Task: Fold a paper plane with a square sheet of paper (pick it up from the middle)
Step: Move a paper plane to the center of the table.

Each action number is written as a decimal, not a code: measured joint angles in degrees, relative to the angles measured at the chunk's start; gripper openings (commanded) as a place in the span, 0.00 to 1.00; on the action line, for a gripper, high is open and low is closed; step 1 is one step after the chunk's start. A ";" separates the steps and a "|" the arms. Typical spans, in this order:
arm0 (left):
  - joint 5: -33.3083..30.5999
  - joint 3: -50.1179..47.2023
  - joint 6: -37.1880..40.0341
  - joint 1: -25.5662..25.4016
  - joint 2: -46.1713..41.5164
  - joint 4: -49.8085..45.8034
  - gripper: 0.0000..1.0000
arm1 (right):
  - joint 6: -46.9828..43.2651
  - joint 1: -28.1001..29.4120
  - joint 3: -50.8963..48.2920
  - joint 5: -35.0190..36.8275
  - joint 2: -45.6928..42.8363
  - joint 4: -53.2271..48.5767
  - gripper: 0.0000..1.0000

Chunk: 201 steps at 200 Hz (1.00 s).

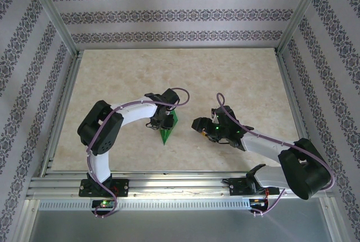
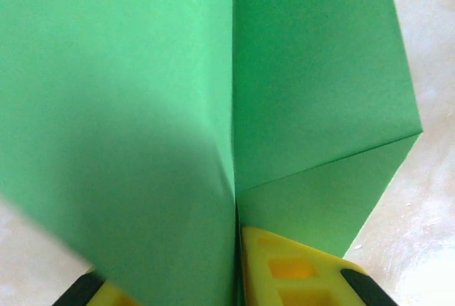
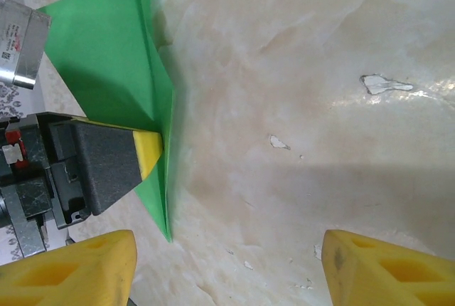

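paper plane [image 1: 167, 131] — left of right gripper [image 1: 198, 125]

Lab test cell, aluminium frame [image 1: 52, 14] (wallpapered panels [image 1: 169, 11])

Paper plane [image 2: 142, 107]: overruns top and left picture edges; outline incomplete. Left gripper [image 2: 202, 285]: fingers cropped at bottom, gap masked by paper. Right gripper [image 3: 227, 267]: fingers cropped at bottom.

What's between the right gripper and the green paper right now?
Only bare table. The top view shows a clear gap from the right gripper to the paper; the right wrist view agrees.
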 measured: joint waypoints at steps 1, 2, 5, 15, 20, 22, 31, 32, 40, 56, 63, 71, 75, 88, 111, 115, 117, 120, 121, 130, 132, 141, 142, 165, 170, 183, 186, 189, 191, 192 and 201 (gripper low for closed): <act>0.00 0.00 -0.02 0.00 0.00 0.00 0.20 | -0.02 0.00 0.00 0.00 0.00 0.02 0.69; 0.00 0.04 -0.04 -0.02 0.04 0.00 0.20 | -0.04 0.00 0.00 0.00 0.00 0.00 0.69; -0.02 0.11 -0.07 -0.04 0.09 -0.02 0.20 | -0.07 0.00 0.00 0.00 0.00 0.00 0.69; -0.26 0.28 -0.15 -0.13 0.28 -0.09 0.21 | -0.09 0.00 -0.09 0.00 0.00 0.02 0.69; -0.39 0.37 -0.28 -0.17 0.37 -0.15 0.22 | -0.09 0.00 -0.11 0.00 0.00 0.02 0.69; -0.44 0.42 -0.28 -0.20 0.42 -0.20 0.22 | -0.11 0.00 -0.11 0.00 0.00 0.00 0.69; -0.50 0.70 -0.50 -0.24 0.66 -0.42 0.23 | -0.11 0.00 -0.15 0.00 0.02 0.02 0.69; -0.55 0.74 -0.55 -0.26 0.70 -0.44 0.24 | -0.11 0.00 -0.15 0.00 0.02 0.02 0.69; -0.66 1.09 -0.74 -0.26 0.96 -0.68 0.25 | -0.11 0.00 -0.22 0.00 0.04 0.02 0.70; -0.90 2.03 -0.98 -0.31 1.68 -1.20 0.29 | -0.11 0.00 -0.35 0.00 0.04 0.02 0.70; -1.03 2.60 -1.18 -0.31 2.05 -1.46 0.32 | -0.13 -0.02 -0.37 -0.02 0.04 0.00 0.70; -1.31 3.28 -1.40 -0.33 2.54 -1.64 0.36 | -0.13 -0.17 -0.37 -0.17 0.04 0.02 0.70; -1.49 3.63 -1.44 -0.39 2.75 -1.70 0.37 | -0.15 -0.35 -0.37 -0.28 0.04 0.04 0.70; -2.36 5.07 -1.81 -0.57 3.80 -2.05 0.42 | -0.33 -0.63 -0.37 -0.44 0.04 0.04 0.70; -4.04 7.91 -2.67 -0.70 5.75 -3.06 0.43 | -1.07 -1.29 -0.37 -0.92 0.04 0.00 0.71; -4.33 8.33 -2.80 -0.70 6.03 -3.15 0.43 | -1.22 -1.51 -0.37 -1.07 0.07 -0.02 0.71; -4.50 8.61 -2.89 -0.70 6.21 -3.23 0.44 | -1.25 -1.53 -0.37 -1.16 0.07 -0.02 0.71; -4.72 8.94 -2.97 -0.70 6.43 -3.32 0.44 | -1.38 -1.55 -0.37 -1.20 0.07 -0.02 0.71; -4.81 9.11 -3.08 -0.70 6.54 -3.34 0.44 | -1.42 -1.57 -0.37 -1.25 0.07 -0.02 0.71; -5.38 10.23 -3.56 -0.68 7.32 -3.67 0.44 | -1.64 -1.92 -0.37 -1.62 0.07 -0.07 0.71; -5.53 10.54 -3.74 -0.68 7.50 -3.82 0.44 | -1.68 -2.03 -0.37 -1.73 0.07 -0.07 0.71; -6.10 11.85 -4.24 -0.68 8.35 -4.28 0.44 | -1.95 -2.40 -0.35 -2.08 0.09 -0.11 0.72; -6.21 12.11 -4.39 -0.68 8.52 -4.39 0.44 | -1.99 -2.43 -0.35 -2.14 0.09 -0.11 0.72; -7.54 16.33 -6.12 -0.68 11.23 -5.62 0.45 | -3.13 -3.54 -0.31 -3.58 0.31 -0.44 0.72; -7.76 17.33 -6.47 -0.68 11.89 -5.81 0.45 | -3.26 -3.80 -0.28 -3.89 0.37 -0.52 0.72; -8.39 20.04 -7.30 -0.68 13.60 -6.29 0.46 | -3.85 -4.55 -0.28 -4.74 0.37 -0.92 0.73; -8.52 20.61 -7.48 -0.68 13.97 -6.40 0.46 | -4.02 -4.66 -0.26 -4.94 0.37 -0.98 0.73; -8.66 21.09 -7.58 -0.68 14.25 -6.43 0.46 | -4.17 -4.87 -0.24 -5.07 0.37 -1.09 0.73; -8.81 21.49 -7.69 -0.68 14.51 -6.43 0.46 | -4.26 -4.96 -0.20 -5.22 0.37 -1.16 0.73; -8.85 21.75 -7.76 -0.68 14.69 -6.49 0.46 | -4.28 -4.98 -0.20 -5.29 0.37 -1.16 0.73; -9.29 23.26 -8.22 -0.68 15.61 -6.78 0.47 | -4.70 -5.53 -0.17 -5.86 0.33 -1.38 0.74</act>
